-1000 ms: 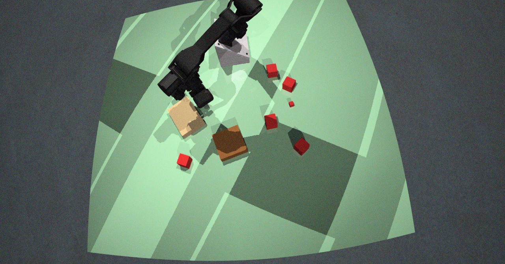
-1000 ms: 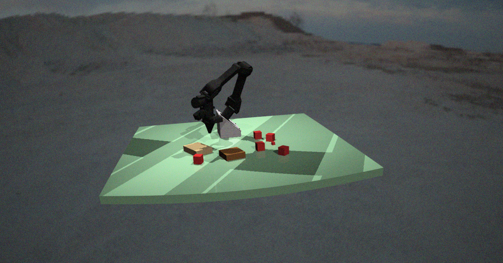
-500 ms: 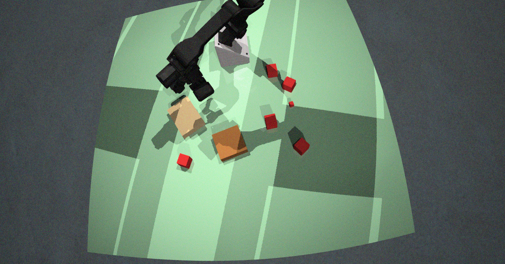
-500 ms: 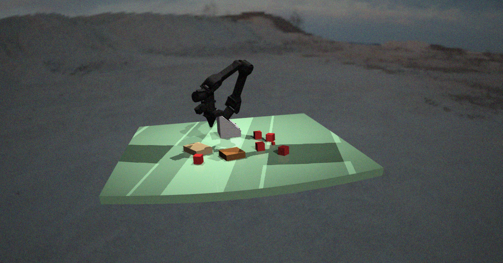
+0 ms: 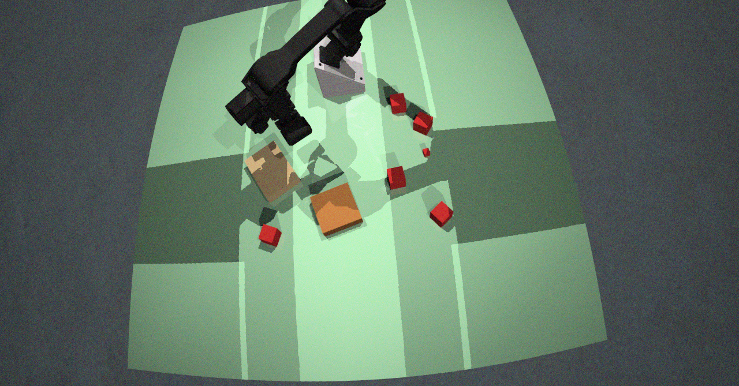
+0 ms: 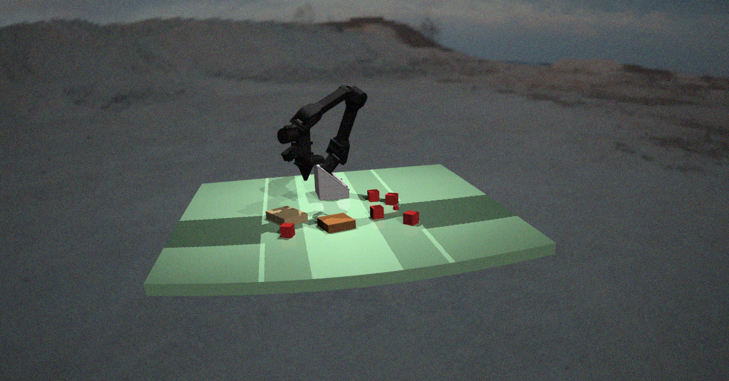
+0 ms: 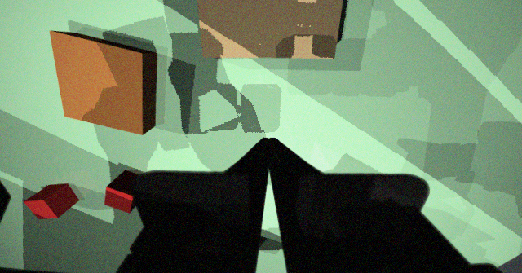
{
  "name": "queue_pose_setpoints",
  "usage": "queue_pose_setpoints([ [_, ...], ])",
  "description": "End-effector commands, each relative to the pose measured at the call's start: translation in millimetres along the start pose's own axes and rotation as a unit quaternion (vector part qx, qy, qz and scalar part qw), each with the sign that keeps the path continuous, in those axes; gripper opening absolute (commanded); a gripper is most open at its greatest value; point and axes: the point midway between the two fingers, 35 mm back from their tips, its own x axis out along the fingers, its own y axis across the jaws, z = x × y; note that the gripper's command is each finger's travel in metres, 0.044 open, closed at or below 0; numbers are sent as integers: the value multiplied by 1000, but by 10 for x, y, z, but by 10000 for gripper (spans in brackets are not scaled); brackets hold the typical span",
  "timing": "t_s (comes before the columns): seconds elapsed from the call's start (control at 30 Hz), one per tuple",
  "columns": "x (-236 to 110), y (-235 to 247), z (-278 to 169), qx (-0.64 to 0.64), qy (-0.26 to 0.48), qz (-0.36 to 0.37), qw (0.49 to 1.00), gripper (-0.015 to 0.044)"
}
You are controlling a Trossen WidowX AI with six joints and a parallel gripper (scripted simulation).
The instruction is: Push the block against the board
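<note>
the orange square block (image 5: 336,208) lies apart from the tan board (image 5: 271,172), corners near, so the joining push remains; the pincer (image 5: 294,131) hangs closed, empty, above the surface.

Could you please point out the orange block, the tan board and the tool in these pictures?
orange block (image 5: 336,209): top view, middle of its upper face.
tan board (image 5: 272,171): top view, middle of its upper face.
tool (image 7: 269,140): wrist view, between the shut fingertips.
</note>
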Motion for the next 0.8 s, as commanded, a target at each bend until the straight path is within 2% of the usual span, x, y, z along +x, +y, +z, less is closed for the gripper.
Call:
queue_pose_setpoints([
  [0.0, -10, 1, 7, -3, -1, -2, 1000, 0],
  [0.6, -2, 1, 22, -1, -1, 0, 1000, 0],
  [0.77, 72, -50, 551, -1, -3, -1, 1000, 0],
])
